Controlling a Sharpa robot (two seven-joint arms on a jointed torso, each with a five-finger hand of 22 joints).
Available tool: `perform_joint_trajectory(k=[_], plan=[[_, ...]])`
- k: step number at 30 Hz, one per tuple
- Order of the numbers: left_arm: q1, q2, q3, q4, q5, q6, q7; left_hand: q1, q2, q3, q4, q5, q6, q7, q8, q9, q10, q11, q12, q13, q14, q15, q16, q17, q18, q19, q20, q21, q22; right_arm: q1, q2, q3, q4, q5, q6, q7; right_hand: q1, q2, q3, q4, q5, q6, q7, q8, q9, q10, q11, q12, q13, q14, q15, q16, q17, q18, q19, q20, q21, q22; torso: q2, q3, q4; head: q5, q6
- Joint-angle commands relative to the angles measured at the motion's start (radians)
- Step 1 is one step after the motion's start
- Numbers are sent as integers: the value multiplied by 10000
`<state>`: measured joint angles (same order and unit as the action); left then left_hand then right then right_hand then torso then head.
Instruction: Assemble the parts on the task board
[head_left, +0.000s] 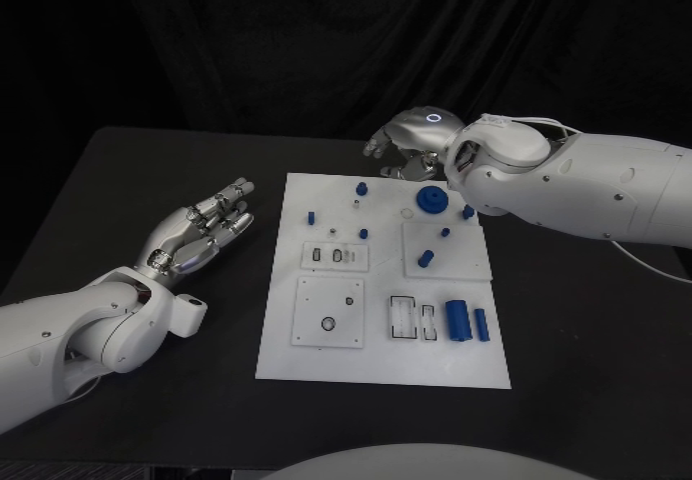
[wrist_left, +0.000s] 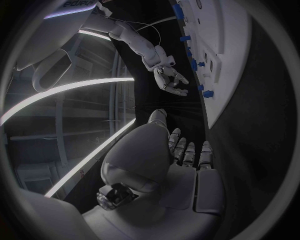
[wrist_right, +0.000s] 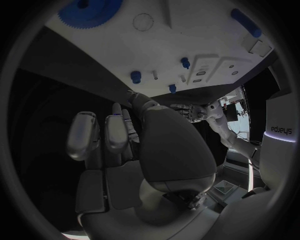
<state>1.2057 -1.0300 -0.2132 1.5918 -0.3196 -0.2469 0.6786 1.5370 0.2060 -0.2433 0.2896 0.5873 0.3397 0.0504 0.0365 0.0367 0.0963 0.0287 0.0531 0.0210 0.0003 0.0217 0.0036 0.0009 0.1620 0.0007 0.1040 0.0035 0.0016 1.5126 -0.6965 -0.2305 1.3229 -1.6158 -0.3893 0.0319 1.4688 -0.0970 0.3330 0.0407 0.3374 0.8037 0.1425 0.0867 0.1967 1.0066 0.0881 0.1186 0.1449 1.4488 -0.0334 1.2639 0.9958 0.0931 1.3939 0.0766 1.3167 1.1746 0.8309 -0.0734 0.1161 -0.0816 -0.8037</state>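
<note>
Left silver many-fingered hand (head_left: 201, 230) beside the flat white task board (head_left: 378, 365), fingers spread, holding nothing. Right silver hand (head_left: 405, 140) beyond the board's far edge, fingers loosely apart, empty. Blue toothed plastic gear (head_left: 431, 199) on the board.

Black table (head_left: 130, 190) before a dark curtain (head_left: 289, 60); bright curved light strips (wrist_left: 62, 95) overhead
</note>
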Motion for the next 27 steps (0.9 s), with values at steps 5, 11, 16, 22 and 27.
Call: perform_joint_trajectory(k=[5,11,16,22,27], plan=[[24,-64,6,75,38,124,2432,107,-35,63,-28,67,-22,74,1,5,-27,86,-17,2,-3,42,-36,-9,-44,-7,105,-35,-16,95,-1049,-67,683,245,-344,355,115,-78,276,-190,-91,1096,-232,-16,-333,850,-541,3463,2752,-423,-186,-774,-931,141,-570,-275,-545,-587,0,3,-6,-136,33],[22,-4,6,-15,39,167,2412,124,-66,64,-33,62,-78,71,-7,-2,-64,95,-37,-5,-3,51,-36,-9,-32,-7,128,-35,-16,-2,-1622,-136,735,383,220,297,-557,-119,5,461,-1021,1119,-316,-193,-651,2527,-686,12565,11541,-234,-171,-126,382,56,-573,-115,-656,-386,-11,-18,-19,-158,-42],[20,77,6,-110,39,211,2404,132,-55,80,-25,77,-99,77,-11,-4,-88,97,-49,-9,-3,47,-36,-9,-21,-7,142,-35,-16,-101,-1913,-157,795,491,473,-58,-1328,-112,-825,1132,-1506,1157,-320,-198,-679,5642,-702,14522,14259,1220,-115,3069,5750,-758,1384,-132,2113,3319,-10,-21,-26,-125,-87],[19,79,5,-124,39,220,2401,132,-51,84,-21,85,-108,76,-11,-5,-91,98,-50,-9,-3,46,-36,-9,-17,-7,145,-35,-16,-183,-2064,-167,820,527,836,-605,-1947,-68,-1365,1715,-1662,1113,-260,-181,-730,5642,-624,14522,14259,1220,-39,3069,5750,-824,1520,-46,2305,3601,12,13,-33,-143,-92],[19,72,5,-125,39,234,2388,131,-49,88,-16,98,-109,74,-11,-4,-94,101,-51,-9,-3,47,-36,-9,-12,-7,149,-35,-16,-232,-2096,-170,840,535,1086,-855,-1967,-10,-1407,1772,-1483,1062,-279,-196,-750,5642,-638,14522,14259,1220,-49,3069,5750,-847,1574,-46,2361,3684,14,12,37,-181,-113]])
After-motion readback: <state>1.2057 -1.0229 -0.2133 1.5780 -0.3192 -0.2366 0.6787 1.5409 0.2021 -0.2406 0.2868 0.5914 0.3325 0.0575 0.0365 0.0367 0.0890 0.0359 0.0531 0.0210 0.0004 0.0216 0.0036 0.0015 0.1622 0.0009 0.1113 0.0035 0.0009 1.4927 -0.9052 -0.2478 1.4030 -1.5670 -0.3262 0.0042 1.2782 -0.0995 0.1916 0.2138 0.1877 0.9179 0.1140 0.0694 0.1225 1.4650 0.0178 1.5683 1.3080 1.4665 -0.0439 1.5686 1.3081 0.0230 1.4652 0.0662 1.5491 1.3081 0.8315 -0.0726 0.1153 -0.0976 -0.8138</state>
